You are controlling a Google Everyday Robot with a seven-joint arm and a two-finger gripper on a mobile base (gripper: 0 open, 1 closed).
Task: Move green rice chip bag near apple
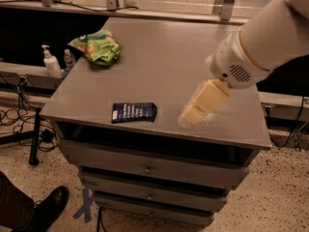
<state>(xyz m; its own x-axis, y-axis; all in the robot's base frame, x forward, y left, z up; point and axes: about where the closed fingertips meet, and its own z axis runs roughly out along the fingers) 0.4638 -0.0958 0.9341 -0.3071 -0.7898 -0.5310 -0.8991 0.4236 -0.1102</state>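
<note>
The green rice chip bag (96, 46) is a wrinkly light-green foil bag with orange and white patches. It lies near the back left corner of the grey table (154, 62). My white arm reaches in from the upper right over the table's right side. My cream-coloured gripper (203, 103) hangs above the front right part of the table, far to the right of the bag and holding nothing that I can see. The apple is hidden behind my arm.
A flat dark blue packet (134, 112) lies near the table's front edge, left of the gripper. A white pump bottle (49, 62) stands on a ledge left of the table. Drawers (149, 168) sit below the top. A person's shoe (48, 207) is at the lower left.
</note>
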